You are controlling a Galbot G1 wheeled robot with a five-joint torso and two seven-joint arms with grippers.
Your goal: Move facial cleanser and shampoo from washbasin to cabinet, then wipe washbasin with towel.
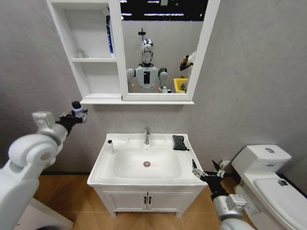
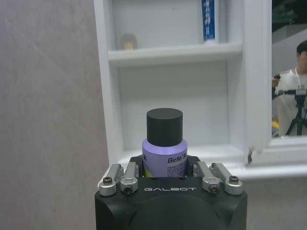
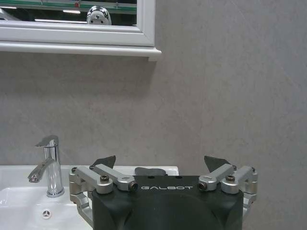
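My left gripper (image 1: pixel 76 112) is shut on a lavender bottle (image 2: pixel 164 154) with a black cap, held upright. It hangs left of the washbasin (image 1: pixel 144 179), just below and in front of the cabinet's (image 1: pixel 94 62) lowest niche (image 2: pixel 172 100). A small white bottle (image 1: pixel 111 146) stands on the washbasin's left rim. The black towel (image 1: pixel 180 142) lies on the back right rim, right of the chrome tap (image 1: pixel 147 135). My right gripper (image 1: pixel 204 168) is open and empty at the washbasin's front right corner. The right wrist view shows the right gripper (image 3: pixel 160 164) facing the towel (image 3: pixel 147 171).
A blue tube (image 2: pixel 208 20) and a small pale object (image 2: pixel 127 41) stand on the cabinet's middle shelf. The mirror (image 1: pixel 160 48) fills the cabinet's right part. A white toilet (image 1: pixel 268 179) stands right of the washbasin. The grey wall is behind.
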